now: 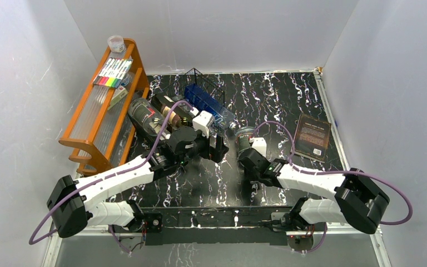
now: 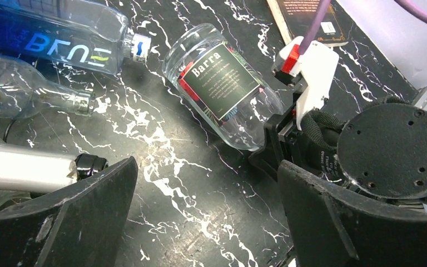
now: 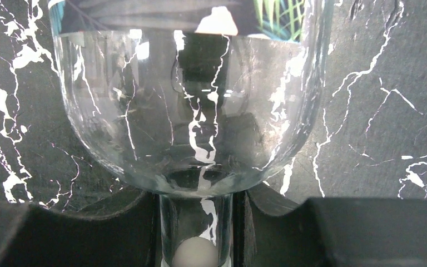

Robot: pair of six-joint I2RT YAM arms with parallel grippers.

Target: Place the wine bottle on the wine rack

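Note:
The wine bottle (image 1: 244, 137) is clear glass with a dark "Barra" label and lies on its side on the black marbled table, base pointing away. My right gripper (image 1: 249, 156) is shut on its neck. In the right wrist view the bottle's neck (image 3: 195, 222) sits tight between the fingers of that gripper (image 3: 195, 236), under the bottle's shoulder (image 3: 189, 111). The left wrist view shows the same bottle (image 2: 222, 83) with the right gripper (image 2: 272, 146) at its neck. My left gripper (image 1: 218, 146) (image 2: 208, 206) hangs open over bare table, holding nothing. The black wire wine rack (image 1: 200, 83) stands at the back.
A blue bottle (image 1: 205, 104) (image 2: 61, 39) and dark bottles (image 1: 144, 115) lie at the rack. A clear bottle (image 2: 28, 92) and a white one with a black cap (image 2: 28, 169) lie close by. An orange wooden shelf (image 1: 97, 119) stands left. A book (image 1: 314, 136) lies right.

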